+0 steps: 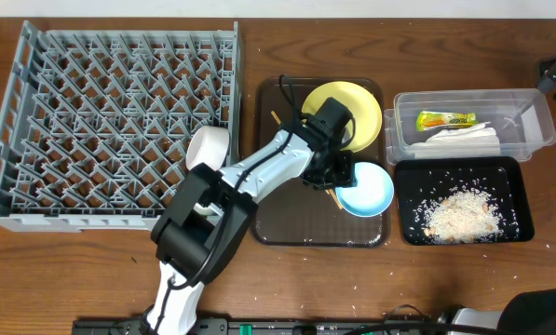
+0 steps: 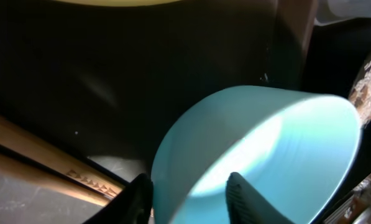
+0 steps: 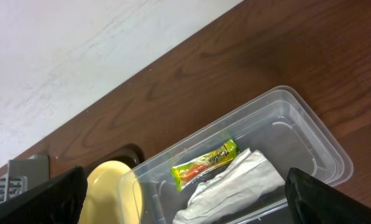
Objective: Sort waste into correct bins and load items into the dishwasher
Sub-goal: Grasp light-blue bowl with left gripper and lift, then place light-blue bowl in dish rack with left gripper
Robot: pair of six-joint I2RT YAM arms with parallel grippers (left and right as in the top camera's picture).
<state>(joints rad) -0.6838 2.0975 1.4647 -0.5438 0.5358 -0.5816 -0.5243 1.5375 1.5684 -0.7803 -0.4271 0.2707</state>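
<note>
The left gripper [image 2: 188, 198] is closing on the wall of the light blue bowl [image 1: 367, 191], one finger inside. The bowl sits at the lower right of the brown tray [image 1: 287, 223], mouth tipped rightward. The right gripper [image 3: 191, 202], spread wide, hangs near the clear tub [image 3: 322, 134].

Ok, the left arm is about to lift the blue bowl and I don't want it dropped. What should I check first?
1. Left fingers straddle the light blue bowl's rim, one inside and one outside: ok.
2. Grip firm on the rim: not yet.
3. Bowl free of food: ok.
4. Chopsticks not touching the bowl: cannot tell.
5. Dish rack has free pegs: ok.
6. Right fingers open, over the clear tub, out of the way: ok.
</note>
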